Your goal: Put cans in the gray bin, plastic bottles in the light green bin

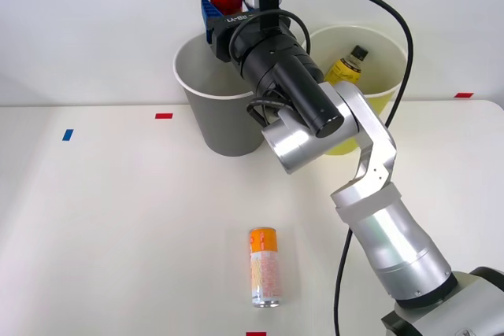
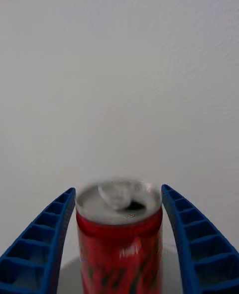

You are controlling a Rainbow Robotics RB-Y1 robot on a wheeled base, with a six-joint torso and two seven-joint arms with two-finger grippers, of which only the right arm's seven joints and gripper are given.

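The right gripper point(image 1: 224, 7) is letting go of the red can point(image 2: 119, 239) upright between its jaws, above the gray bin point(image 1: 206, 112). The yellow-labelled bottle point(image 1: 345, 67) lies inside the light green bin point(image 1: 381, 96). The orange-topped can point(image 1: 264, 266) lies on the desk point(image 1: 110, 226), near its front edge.

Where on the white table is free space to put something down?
Free: the wide left side between the blue tape mark and the lying orange-topped can. Crowded: the far edge, where the gray bin, the yellow-green bin and the arm stand.
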